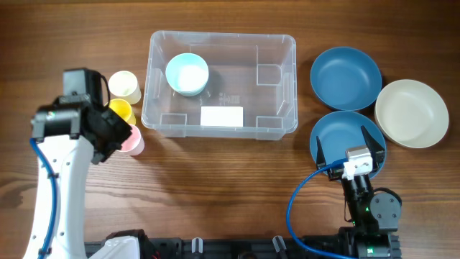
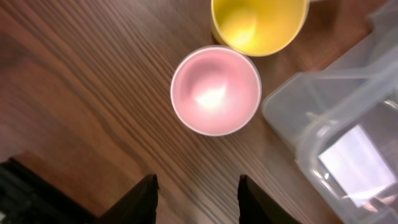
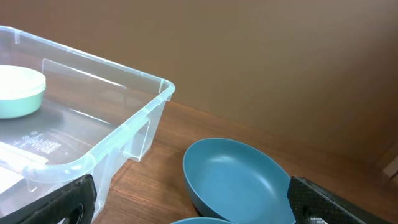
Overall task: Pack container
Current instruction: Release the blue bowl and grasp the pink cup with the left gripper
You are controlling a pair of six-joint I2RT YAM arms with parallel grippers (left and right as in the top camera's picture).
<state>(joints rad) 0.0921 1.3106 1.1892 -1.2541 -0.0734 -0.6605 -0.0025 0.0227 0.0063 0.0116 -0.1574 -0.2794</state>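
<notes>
1. While the left hand (image 2: 198, 190) hovers over the pink cup (image 2: 215, 90), its fingers stand well apart with nothing between them. The cup sits just ahead of the fingertips, upright, mouth up, and looks empty.
2. Container (image 1: 269, 108): a clear bin on the table (image 1: 215, 194), off to this hand's right, with its near corner just beside the pink cup. Its long axis runs side to side, so a short end wall faces the hand.
3. Contents: one pale blue bowl (image 1: 187, 74), in the half nearer the left hand. The rest of the floor looks free.
4. The left hand is the nearer one to the cups. Judgement: the next move is to drop, close on the pink cup, and lift it rightward over the rim.
5. In the way: the yellow cup (image 2: 260, 25) stands just beyond the pink one, nearly touching it, and the cream cup (image 1: 124, 86) is further on. A finger coming down on that side could clip the yellow cup.
6. Right hand (image 1: 345, 147): fingers spread wide, holding nothing, over a dark blue bowl (image 1: 330, 129). A second blue bowl (image 1: 345, 78) lies ahead of it and a cream bowl (image 1: 411, 113) to its right. The container is ahead and to its left.
</notes>
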